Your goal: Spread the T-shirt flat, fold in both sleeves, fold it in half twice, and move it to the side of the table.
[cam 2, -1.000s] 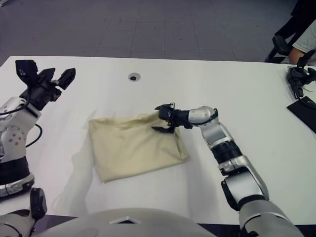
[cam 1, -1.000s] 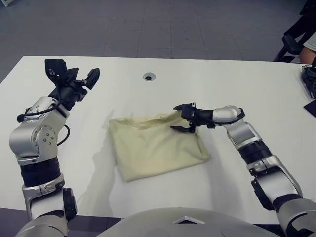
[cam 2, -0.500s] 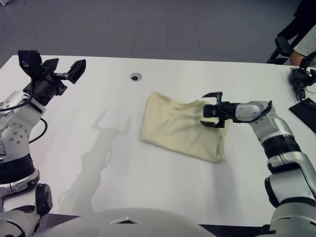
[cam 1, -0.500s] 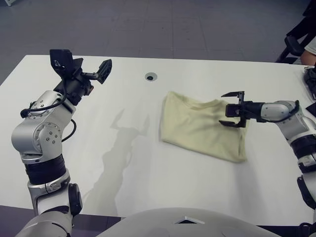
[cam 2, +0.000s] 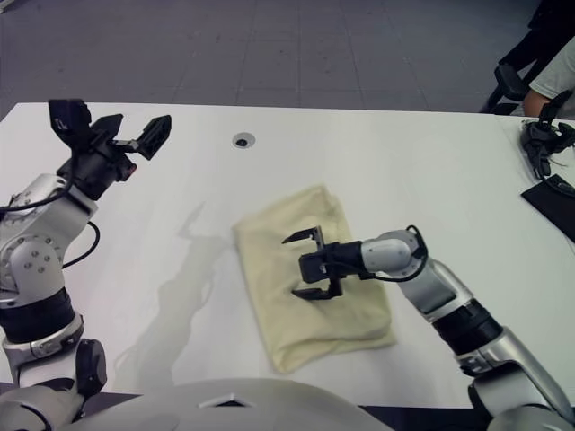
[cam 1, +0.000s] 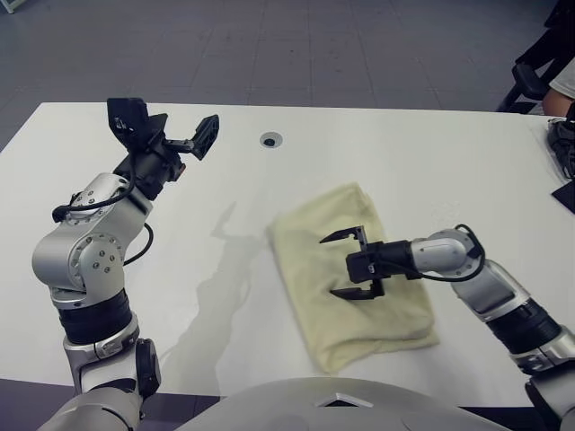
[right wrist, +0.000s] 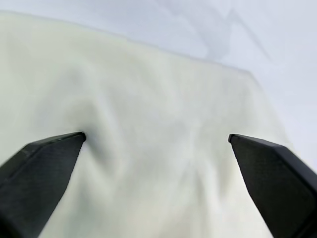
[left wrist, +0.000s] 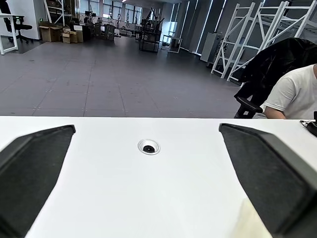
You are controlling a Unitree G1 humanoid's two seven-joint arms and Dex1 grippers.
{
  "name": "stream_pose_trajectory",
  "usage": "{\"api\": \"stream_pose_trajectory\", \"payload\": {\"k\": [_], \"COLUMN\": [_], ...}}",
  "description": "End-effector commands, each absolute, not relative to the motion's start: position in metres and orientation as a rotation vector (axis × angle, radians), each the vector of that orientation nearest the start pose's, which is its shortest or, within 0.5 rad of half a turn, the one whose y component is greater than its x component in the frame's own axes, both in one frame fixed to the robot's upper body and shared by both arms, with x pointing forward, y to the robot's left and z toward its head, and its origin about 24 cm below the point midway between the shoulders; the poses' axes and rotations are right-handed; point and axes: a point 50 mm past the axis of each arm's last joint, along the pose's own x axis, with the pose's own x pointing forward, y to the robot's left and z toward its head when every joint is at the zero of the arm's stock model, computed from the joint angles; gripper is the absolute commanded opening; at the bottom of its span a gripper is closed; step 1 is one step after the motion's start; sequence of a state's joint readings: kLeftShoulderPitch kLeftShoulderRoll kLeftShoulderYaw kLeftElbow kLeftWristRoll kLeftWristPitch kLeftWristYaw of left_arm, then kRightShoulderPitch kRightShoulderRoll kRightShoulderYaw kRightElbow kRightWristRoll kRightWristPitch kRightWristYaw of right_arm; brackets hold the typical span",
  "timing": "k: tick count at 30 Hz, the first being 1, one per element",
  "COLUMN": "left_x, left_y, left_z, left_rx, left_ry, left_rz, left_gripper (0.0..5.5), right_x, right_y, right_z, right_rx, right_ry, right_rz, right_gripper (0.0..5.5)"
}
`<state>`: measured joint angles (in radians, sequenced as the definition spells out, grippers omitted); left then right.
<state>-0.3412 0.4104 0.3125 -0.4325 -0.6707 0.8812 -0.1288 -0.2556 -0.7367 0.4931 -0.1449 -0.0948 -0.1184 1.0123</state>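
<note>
the right gripper [cam 1: 327, 267], fingers spread and empty, pressed on and turned the pale yellow folded cloth t-shirt [cam 1: 377, 323], a compact rectangle lying right of centre on the white table [cam 1: 449, 153]. the left gripper [cam 1: 167, 126], also spread, stood high at the left. folding looked done; only the move to the table's side seemed left.

Round grommet [cam 1: 270, 139] ahead of me, w/ grey floor [cam 1: 269, 45] beyond. Off to my right: black gear [cam 2: 542, 144] just beside a flat dark pad [cam 2: 552, 196]. White racks [left wrist: 257, 25] in bkgd.
</note>
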Motion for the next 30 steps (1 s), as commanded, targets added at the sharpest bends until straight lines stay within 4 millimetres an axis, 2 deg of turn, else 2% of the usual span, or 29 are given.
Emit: {"api": "stream_pose_trajectory", "payload": {"k": [1, 4, 10, 14, 17, 20, 22, 24, 25, 28, 30], "left_x": [0.272, 0.274, 0.274, 0.271, 0.26, 0.245, 0.23, 0.207, 0.196, 0.162, 0.144], "left_y": [0.204, 0.202, 0.202, 0.201, 0.214, 0.223, 0.219, 0.214, 0.213, 0.204, 0.198], "left_z": [0.184, 0.182, 0.181, 0.183, 0.185, 0.191, 0.192, 0.185, 0.18, 0.157, 0.147], "left_rx": [-0.157, -0.165, -0.16, -0.147, -0.053, 0.152, 0.289, 0.464, 0.568, 0.879, 0.976], "left_ry": [0.037, 0.039, 0.04, 0.037, 0.035, 0.018, 0.005, 0.02, 0.037, 0.072, 0.041], "left_rz": [-0.297, -0.294, -0.287, -0.295, -0.301, -0.347, -0.445, -0.588, -0.654, -0.926, -1.06], "left_gripper": [5.4, 5.4, 5.4, 5.4, 5.4, 5.4, 5.4, 5.4, 5.4, 5.4, 5.4], "right_x": [0.228, 0.239, 0.269, 0.278, 0.281, 0.283, 0.275, 0.254, 0.242, 0.198, 0.179], "right_y": [-0.132, -0.12, -0.094, -0.097, -0.109, -0.123, -0.137, -0.158, -0.169, -0.206, -0.22], "right_z": [0.055, 0.051, 0.061, 0.073, 0.104, 0.146, 0.165, 0.167, 0.162, 0.128, 0.119], "right_rx": [-1.02, -0.96, -0.821, -0.824, -0.779, -0.699, -0.661, -0.679, -0.725, -0.926, -1.017], "right_ry": [0.196, 0.173, 0.024, -0.043, -0.16, -0.345, -0.433, -0.452, -0.439, -0.291, -0.275], "right_rz": [1.502, 1.448, 1.314, 1.281, 1.209, 1.042, 0.945, 0.917, 0.93, 1.067, 1.145], "right_gripper": [5.38, 5.38, 5.38, 5.38, 5.38, 5.38, 5.38, 5.38, 5.38, 5.38, 5.38]}}
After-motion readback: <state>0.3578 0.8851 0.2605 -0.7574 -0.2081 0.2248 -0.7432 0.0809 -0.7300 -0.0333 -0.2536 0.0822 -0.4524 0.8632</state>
